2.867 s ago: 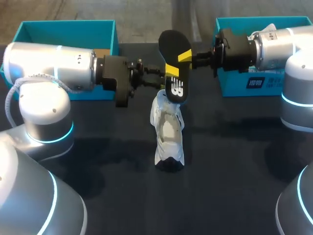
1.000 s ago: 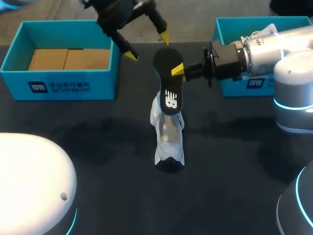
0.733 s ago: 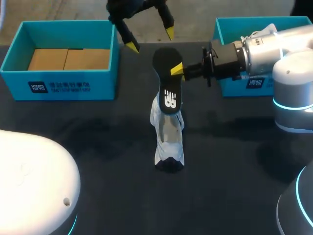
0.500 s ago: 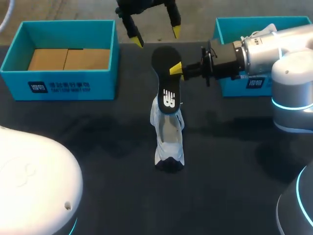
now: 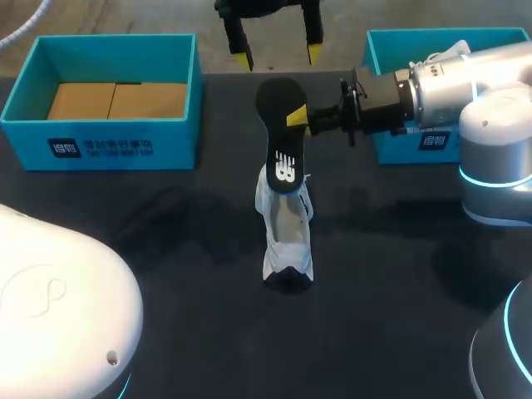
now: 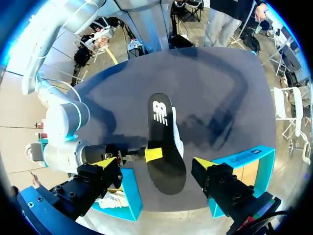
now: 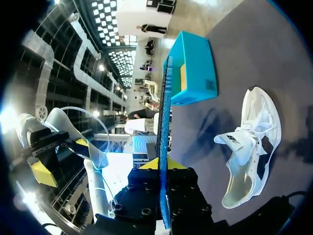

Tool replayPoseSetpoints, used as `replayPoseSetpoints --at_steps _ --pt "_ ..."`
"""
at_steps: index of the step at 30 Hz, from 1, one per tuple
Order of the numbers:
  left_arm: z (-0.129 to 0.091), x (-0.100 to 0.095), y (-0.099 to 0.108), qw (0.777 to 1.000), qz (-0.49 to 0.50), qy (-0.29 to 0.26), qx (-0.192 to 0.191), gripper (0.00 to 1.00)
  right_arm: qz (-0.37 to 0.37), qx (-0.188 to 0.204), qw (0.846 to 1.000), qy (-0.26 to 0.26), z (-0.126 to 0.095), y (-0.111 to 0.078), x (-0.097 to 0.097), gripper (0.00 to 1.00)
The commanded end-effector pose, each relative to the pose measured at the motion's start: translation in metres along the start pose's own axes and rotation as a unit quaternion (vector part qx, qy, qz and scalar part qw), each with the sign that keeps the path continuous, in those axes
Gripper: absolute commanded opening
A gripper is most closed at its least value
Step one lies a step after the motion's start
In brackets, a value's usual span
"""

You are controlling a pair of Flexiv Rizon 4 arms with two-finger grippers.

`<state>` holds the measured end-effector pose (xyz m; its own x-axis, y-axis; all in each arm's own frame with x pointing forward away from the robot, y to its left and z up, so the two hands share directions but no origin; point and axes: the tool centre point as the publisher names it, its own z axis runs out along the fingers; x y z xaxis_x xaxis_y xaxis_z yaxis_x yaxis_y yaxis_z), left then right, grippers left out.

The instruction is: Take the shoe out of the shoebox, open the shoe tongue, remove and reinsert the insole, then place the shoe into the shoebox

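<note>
Well, the right gripper [image 5: 301, 118] pinches the insole [image 5: 280, 145] by its edge, lower end near the shoe [image 5: 287, 229] resting below it. Above, the left gripper [image 5: 278, 55] hangs spread. The insole looks light and bendy (foam, I'd guess), so grip mid-length to steer.

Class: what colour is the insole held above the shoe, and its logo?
The insole is black with a white logo, clearest in the head view.

Bright overhead light; soft shadows on dark table [image 5: 399, 274]; glare on R arm [image 5: 465, 71].
</note>
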<state>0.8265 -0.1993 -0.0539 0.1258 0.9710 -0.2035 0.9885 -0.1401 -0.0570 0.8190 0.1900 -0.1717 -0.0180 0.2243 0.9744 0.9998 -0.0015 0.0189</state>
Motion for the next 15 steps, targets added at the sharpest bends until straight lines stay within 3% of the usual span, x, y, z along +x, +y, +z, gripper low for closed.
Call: replayPoseSetpoints --at_steps 1,9,15 --pt "-0.0004 0.0014 -0.0006 1.000 0.001 -0.005 -0.004 1.00 0.000 0.000 1.000 -0.005 0.0014 -0.0003 0.0026 0.00" --pt "0.0000 0.0012 -0.0007 1.000 0.002 -0.015 -0.008 1.00 0.000 0.002 1.000 -0.007 0.0013 0.0002 0.0045 0.00" --pt "0.0061 0.0040 -0.0030 0.997 0.014 -0.077 -0.028 1.00 0.001 0.002 1.000 -0.008 -0.0009 0.0000 0.0049 0.00"
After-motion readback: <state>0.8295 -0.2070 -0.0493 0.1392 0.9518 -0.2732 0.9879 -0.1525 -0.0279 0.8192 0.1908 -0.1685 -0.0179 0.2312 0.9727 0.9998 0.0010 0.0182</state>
